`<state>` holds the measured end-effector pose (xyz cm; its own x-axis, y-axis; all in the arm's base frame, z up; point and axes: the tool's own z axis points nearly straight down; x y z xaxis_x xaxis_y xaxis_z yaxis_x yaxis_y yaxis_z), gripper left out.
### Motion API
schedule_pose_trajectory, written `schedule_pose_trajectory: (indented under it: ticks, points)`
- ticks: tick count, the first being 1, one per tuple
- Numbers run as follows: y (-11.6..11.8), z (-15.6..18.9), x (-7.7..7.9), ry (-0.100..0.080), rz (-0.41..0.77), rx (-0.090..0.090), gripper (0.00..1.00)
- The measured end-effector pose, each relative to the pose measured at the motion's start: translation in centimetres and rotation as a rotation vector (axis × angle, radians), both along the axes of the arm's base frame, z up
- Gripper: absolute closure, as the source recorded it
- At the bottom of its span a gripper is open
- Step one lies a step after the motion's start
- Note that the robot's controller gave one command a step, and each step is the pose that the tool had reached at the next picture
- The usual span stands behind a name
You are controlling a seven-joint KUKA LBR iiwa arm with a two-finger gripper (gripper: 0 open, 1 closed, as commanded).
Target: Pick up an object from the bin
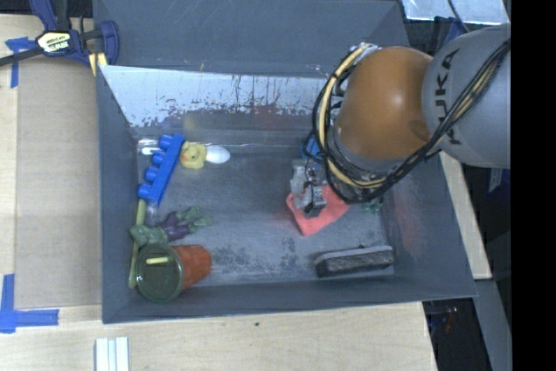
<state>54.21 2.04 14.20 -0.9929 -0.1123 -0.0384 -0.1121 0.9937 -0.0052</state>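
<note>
My gripper (pixel 307 191) reaches down at the right of the bin's middle, its fingertips touching the near-left part of a flat pink-red piece (pixel 321 217) on the floor. A bit of that piece shows between the fingers, though whether they clasp it I cannot make out. Just in front, near the front wall, lies a dark grey oblong block (pixel 354 260).
At the left side lie a blue comb-like toy (pixel 162 167), a small yellow and white thing (pixel 201 155), a green and purple plant-like toy (pixel 169 225) and an orange cup with a green lid (pixel 167 268). The arm's orange dome hangs over the bin's right part.
</note>
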Motion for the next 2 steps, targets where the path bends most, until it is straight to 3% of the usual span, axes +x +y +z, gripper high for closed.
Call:
schedule_pose_trajectory:
  ticks: [1, 2]
  points:
    - [0.3, 6.5, -1.0, 0.004, -0.036, 0.002, 1.0]
    - [0.4, 4.2, -1.1, -0.011, -0.027, 0.002, 1.0]
